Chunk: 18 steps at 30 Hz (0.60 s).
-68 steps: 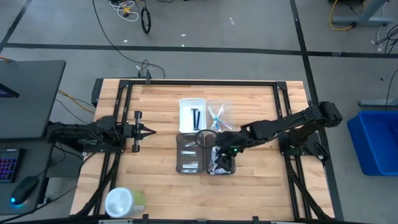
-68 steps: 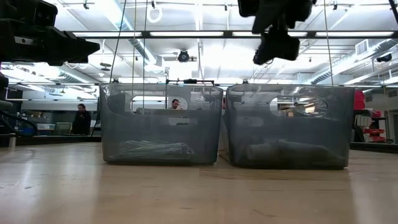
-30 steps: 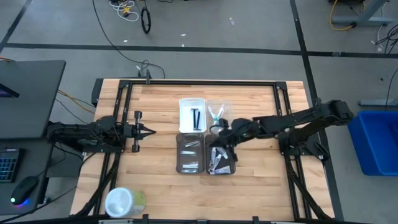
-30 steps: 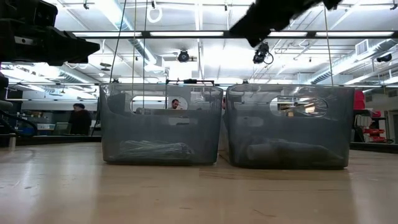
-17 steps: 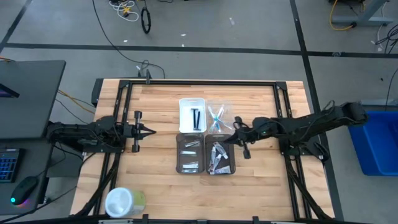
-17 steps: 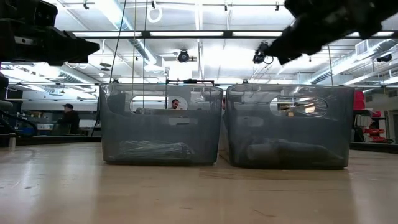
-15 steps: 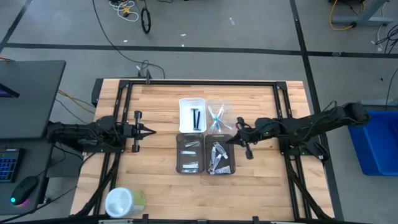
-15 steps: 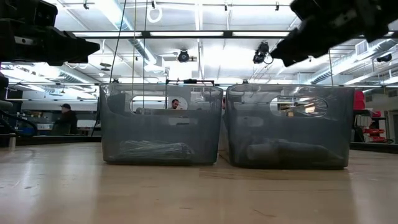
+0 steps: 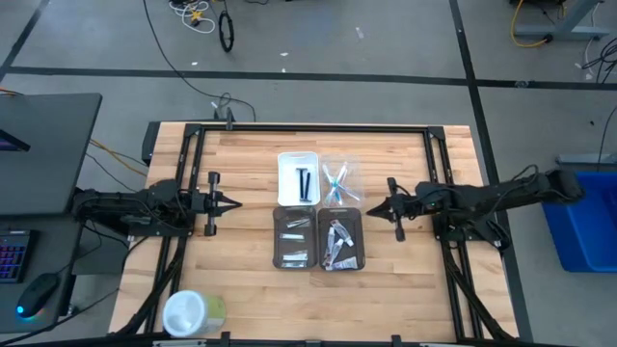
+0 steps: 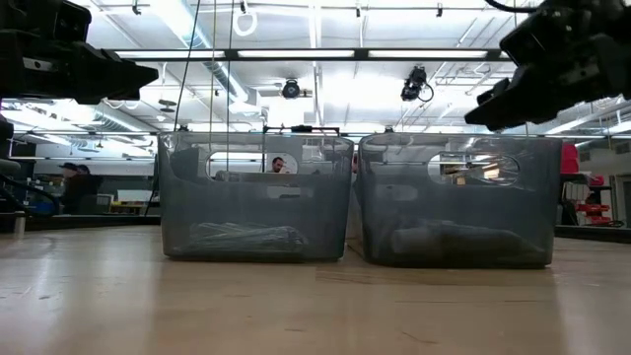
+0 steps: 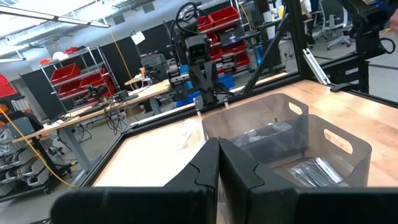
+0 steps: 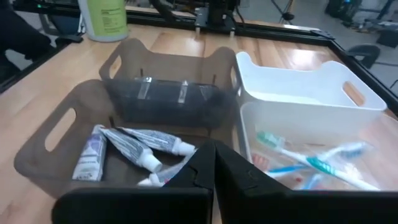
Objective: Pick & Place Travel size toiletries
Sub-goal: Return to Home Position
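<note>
The right jaws are clenched, nothing gripped. The right arm (image 9: 453, 200) is stretched low over the tabletop (image 9: 241, 164), with the jaws just clear of the near dark bin (image 9: 363, 246), off its outer side and not touching it. The low view puts them above the bin's rim level.

The toothpaste tubes (image 12: 140, 146) lie ahead of and below the right jaws, loose on that bin's floor. They are white with blue/red print, caps pointing mixed ways. Count unclear, at least three.

The toothbrushes (image 12: 311, 158) are ahead of the jaws and off to one side, in the clear tray (image 12: 273, 124). They are light-blue and white, crossed over each other.

The white tray (image 12: 305, 93) sits just beyond the clear one from the jaws, touching it. The black sticks (image 9: 304, 181) lie in it, seen from above only.

The second dark bin (image 9: 278, 241) is beyond the near one from the right jaws, side by side with it. It holds small pale items; can't tell what.

The left jaws are clenched, empty. The left arm (image 9: 145, 207) sits at its edge of the tabletop, jaws pointing at the bins, well apart from them. The green-and-white container (image 9: 193, 311) stands near a tabletop corner, off to the side of the left jaws, well clear.
</note>
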Tool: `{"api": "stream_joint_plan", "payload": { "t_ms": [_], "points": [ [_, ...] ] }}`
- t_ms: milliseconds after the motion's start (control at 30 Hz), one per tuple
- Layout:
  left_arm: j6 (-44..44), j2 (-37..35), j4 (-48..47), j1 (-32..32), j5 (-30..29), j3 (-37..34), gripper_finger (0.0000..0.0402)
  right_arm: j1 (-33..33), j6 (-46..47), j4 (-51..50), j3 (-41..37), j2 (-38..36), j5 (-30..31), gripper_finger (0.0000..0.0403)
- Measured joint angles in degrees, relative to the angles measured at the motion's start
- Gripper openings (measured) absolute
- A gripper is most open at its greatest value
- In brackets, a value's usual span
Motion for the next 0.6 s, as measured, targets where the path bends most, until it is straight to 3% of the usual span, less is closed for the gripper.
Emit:
{"api": "stream_joint_plan", "payload": {
  "t_ms": [600],
  "points": [
    [0.0, 0.0, 0.0, 0.0, 0.0, 0.0, 0.0016, -2.0, 0.0, 0.0, -9.9, -17.9, 0.0, 0.0008]
  ]
}}
